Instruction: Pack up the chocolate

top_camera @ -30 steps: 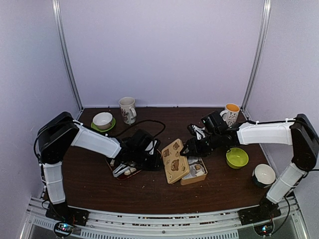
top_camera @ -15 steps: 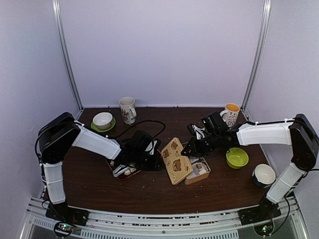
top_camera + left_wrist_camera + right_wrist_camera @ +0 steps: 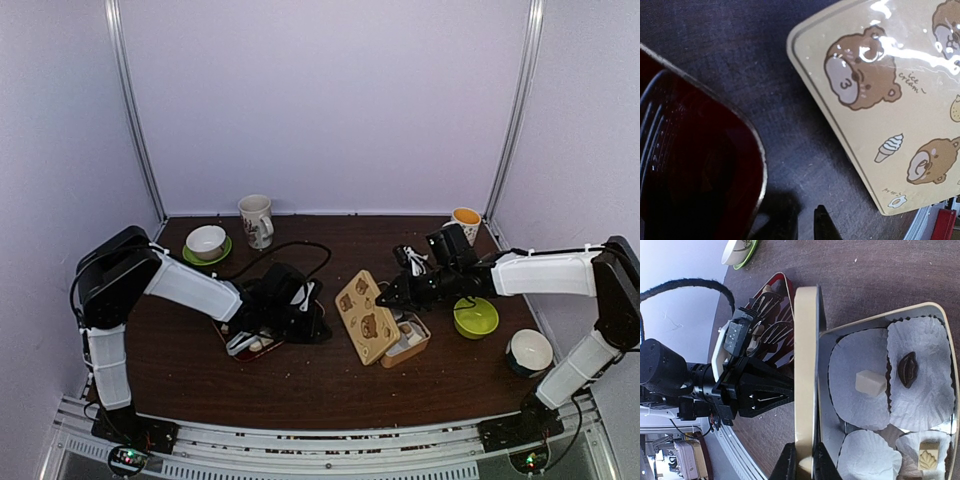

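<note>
**A:** What's biggest here?
**B:** The dark table (image 3: 300, 390), with both arms reaching toward its middle.
**A:** And between them?
**B:** A tan box (image 3: 412, 343). Its bear-printed lid (image 3: 367, 317) stands open on edge, tilted toward the box. Just left of that lies a red tray (image 3: 250, 345).
**A:** The right gripper?
**B:** The right gripper (image 3: 805, 463) is pinched onto the lid's rim, with a finger on each face.
**A:** The left one?
**B:** The left gripper (image 3: 805, 226) hovers low over the table between tray and lid. Its fingers are drawn to a narrow slit and hold nothing.
**A:** Where's the chocolate?
**B:** In the box, sitting in white paper cups (image 3: 855, 355). There's a white cube (image 3: 871, 382), a brown piece (image 3: 908, 369) in the next cup, and a cream embossed square (image 3: 928, 458) in a third
</note>
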### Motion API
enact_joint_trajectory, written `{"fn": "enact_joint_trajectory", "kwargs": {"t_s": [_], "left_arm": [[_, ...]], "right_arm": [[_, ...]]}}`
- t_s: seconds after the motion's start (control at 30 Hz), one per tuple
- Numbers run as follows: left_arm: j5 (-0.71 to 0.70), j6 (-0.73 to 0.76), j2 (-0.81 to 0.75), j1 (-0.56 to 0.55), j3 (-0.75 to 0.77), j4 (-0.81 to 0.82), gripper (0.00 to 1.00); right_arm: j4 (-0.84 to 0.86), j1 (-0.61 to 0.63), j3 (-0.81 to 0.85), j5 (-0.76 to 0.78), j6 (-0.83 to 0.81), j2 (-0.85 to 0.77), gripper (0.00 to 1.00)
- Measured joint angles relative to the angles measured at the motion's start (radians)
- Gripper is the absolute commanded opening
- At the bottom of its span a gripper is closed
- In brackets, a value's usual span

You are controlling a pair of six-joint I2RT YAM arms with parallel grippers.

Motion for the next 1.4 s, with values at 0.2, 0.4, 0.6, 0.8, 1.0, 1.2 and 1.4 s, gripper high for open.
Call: {"fn": "enact_joint_trajectory", "kwargs": {"t_s": [0.2, 0.4, 0.6, 0.8, 1.0, 1.2, 1.4], "left_arm": [[0.037, -0.016, 0.048, 0.0, 0.05, 0.026, 0.15], [0.068, -0.035, 0.117, 0.0, 0.128, 0.047, 0.15], [0.093, -0.053, 0.154, 0.001, 0.159, 0.086, 0.14], [0.095, -0.061, 0.159, 0.002, 0.16, 0.107, 0.15], [0.095, -0.064, 0.159, 0.002, 0.156, 0.12, 0.15], [0.093, -0.064, 0.159, 0.002, 0.153, 0.126, 0.14], [0.093, -0.064, 0.159, 0.002, 0.152, 0.127, 0.14]], "right_arm": [[0.026, -0.016, -0.006, -0.038, 0.003, 0.001, 0.1], [0.055, -0.027, -0.011, -0.055, 0.004, 0.014, 0.14], [0.06, -0.051, -0.02, -0.047, -0.027, 0.048, 0.42], [-0.02, -0.056, -0.01, 0.003, -0.101, 0.061, 0.65], [-0.175, -0.056, 0.041, 0.117, -0.214, 0.031, 1.0], [-0.304, -0.056, 0.109, 0.212, -0.312, -0.011, 1.0], [-0.387, -0.056, 0.14, 0.274, -0.392, -0.011, 1.0]]}}
